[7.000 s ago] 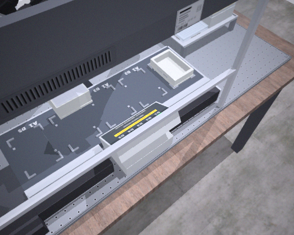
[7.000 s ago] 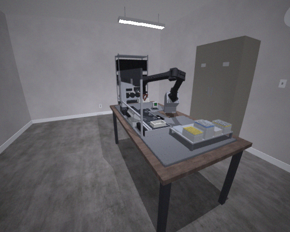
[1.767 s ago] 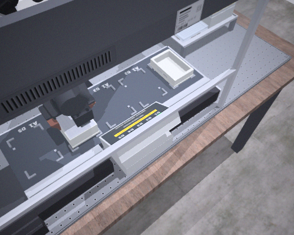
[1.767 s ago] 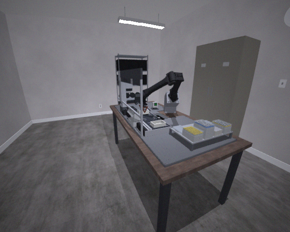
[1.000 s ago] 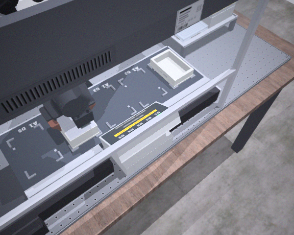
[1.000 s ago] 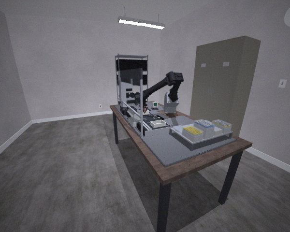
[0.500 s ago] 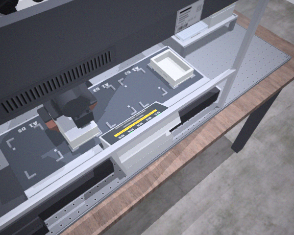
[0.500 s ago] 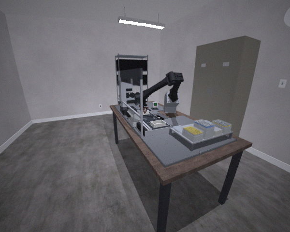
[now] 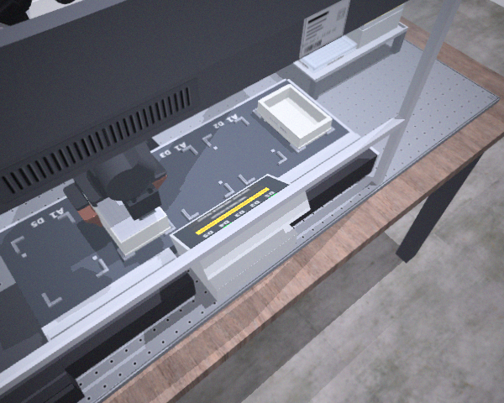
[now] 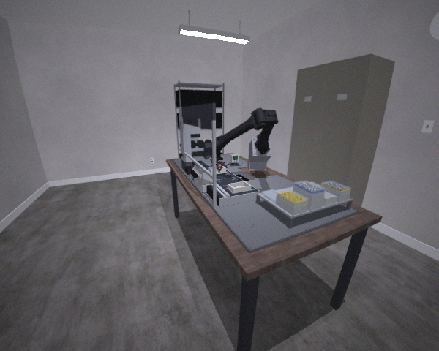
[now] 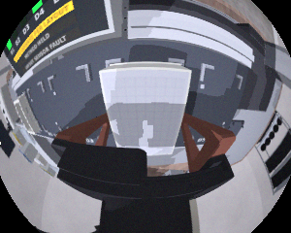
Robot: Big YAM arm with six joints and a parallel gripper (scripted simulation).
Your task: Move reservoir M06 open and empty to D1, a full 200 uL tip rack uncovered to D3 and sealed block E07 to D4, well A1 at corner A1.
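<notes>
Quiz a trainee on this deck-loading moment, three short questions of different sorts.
1. True or false: the gripper is clamped shut on the white block.
2. The open reservoir sits in which position? A) D1 B) D3 C) D5
3. Short answer: what labware sits inside the D3 brackets?

Key: 1 false, its fingers stand open on either side of the block. 2 A. 3 None.

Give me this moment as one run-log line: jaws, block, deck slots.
jaws: open, either side of block | deep-well block: in D4 | reservoir: in D1, uncovered | D3: no tip rack yet
</notes>
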